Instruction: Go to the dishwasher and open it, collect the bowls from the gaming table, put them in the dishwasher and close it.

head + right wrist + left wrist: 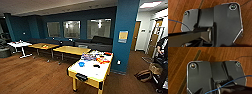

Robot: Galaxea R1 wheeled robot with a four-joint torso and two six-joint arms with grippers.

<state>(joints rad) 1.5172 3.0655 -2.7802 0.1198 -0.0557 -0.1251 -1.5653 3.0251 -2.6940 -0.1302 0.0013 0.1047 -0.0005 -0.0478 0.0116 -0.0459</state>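
The gaming table [100, 74], white-topped with yellow edging, stands ahead and slightly right in the head view, beside a teal pillar. A small bright-blue bowl [81, 64] sits on its left side. Colourful game boxes [96, 57] crowd its far end, and a small dark object [96, 66] lies near the middle. The dishwasher is out of view. Both wrist views look down on wooden floor past the robot's dark plate.
Two wooden-topped tables [71, 50] and a white table [19, 44] stand to the left, with dark sofas [100, 43] along the back wall. The teal pillar [125, 32] rises right of the gaming table. A person [163, 62] and bags [145, 74] are at the far right. Wooden floor [32, 75] spreads left.
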